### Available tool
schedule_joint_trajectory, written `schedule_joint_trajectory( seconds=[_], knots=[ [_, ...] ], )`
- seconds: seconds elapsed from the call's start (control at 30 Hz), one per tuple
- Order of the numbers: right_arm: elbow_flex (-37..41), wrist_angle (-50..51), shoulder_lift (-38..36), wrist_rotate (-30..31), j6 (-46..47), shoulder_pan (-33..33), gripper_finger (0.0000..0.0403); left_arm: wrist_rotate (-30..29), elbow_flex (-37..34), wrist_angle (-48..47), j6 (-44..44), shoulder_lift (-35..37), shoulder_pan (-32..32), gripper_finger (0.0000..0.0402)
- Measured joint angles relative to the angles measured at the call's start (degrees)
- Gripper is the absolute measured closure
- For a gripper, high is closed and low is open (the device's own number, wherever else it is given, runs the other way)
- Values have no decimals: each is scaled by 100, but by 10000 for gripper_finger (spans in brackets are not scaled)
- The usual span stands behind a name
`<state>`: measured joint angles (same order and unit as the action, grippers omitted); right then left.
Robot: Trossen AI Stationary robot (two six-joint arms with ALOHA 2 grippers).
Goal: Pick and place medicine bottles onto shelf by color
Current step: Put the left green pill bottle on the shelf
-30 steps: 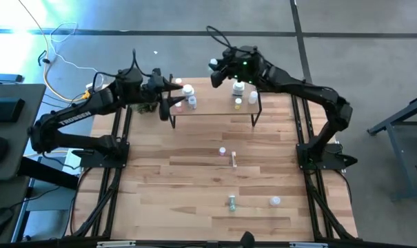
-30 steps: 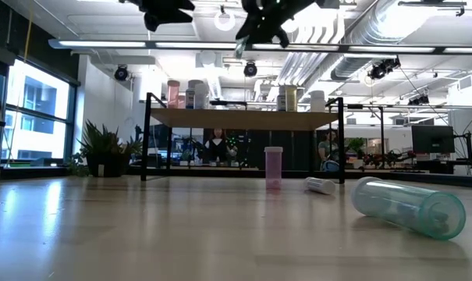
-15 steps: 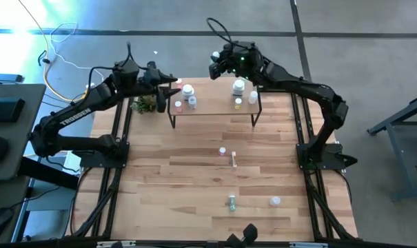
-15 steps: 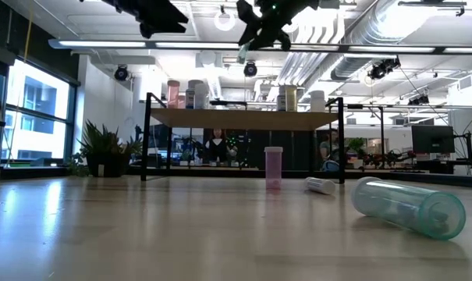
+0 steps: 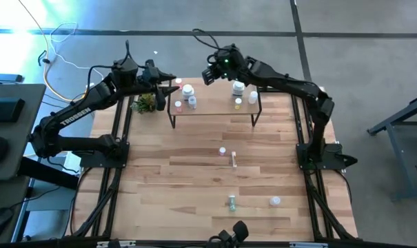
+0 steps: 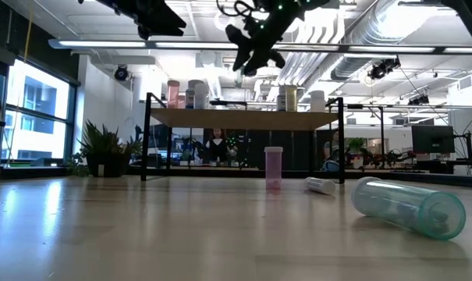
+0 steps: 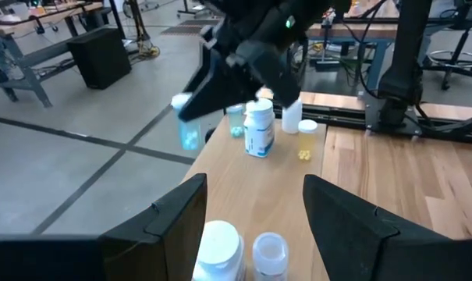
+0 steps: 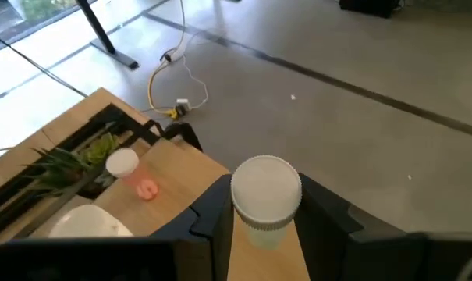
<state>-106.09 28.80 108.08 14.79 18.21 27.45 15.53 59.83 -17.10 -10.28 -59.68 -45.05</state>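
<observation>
My right gripper (image 5: 211,70) hovers over the far left part of the low wooden shelf (image 5: 215,112), shut on a small vial with a white cap and a pale blue-green body (image 7: 189,134). My left gripper (image 5: 168,85) is open and empty just off the shelf's left end. Below its fingers stand a white bottle (image 7: 219,247) and a clear-capped one (image 7: 270,253). On the shelf stand a left group of white and pink bottles (image 5: 187,91) and a right group of white ones (image 5: 238,87). Several more bottles stay on the table. My right gripper pinches the vial between its two fingers, one on each side of the body just under the white cap (image 8: 265,193). The fingers (image 7: 220,82) slant down from the table's right. The vial is lifted clear, well above the shelf, and tilted.
A pink vial (image 6: 274,166) stands upright mid-table, with another small one (image 5: 234,160) beside it. A green bottle (image 6: 407,207) lies on its side and a white one (image 6: 320,185) stands upright nearer the front. A leafy plant (image 5: 146,103) sits by the shelf's left end.
My right gripper has lowered the vial toward the shelf's far edge and turned it. My left gripper has drawn back from the shelf's left end toward the table's far left and has then kept still.
</observation>
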Motion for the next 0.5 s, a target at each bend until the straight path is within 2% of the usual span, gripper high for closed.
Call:
schedule_joint_trajectory(
  seconds=[0.5],
  knots=[
    [1,209,528,-153,399,-128,299,-2,0,-5,0,-2,1,197]
  ],
)
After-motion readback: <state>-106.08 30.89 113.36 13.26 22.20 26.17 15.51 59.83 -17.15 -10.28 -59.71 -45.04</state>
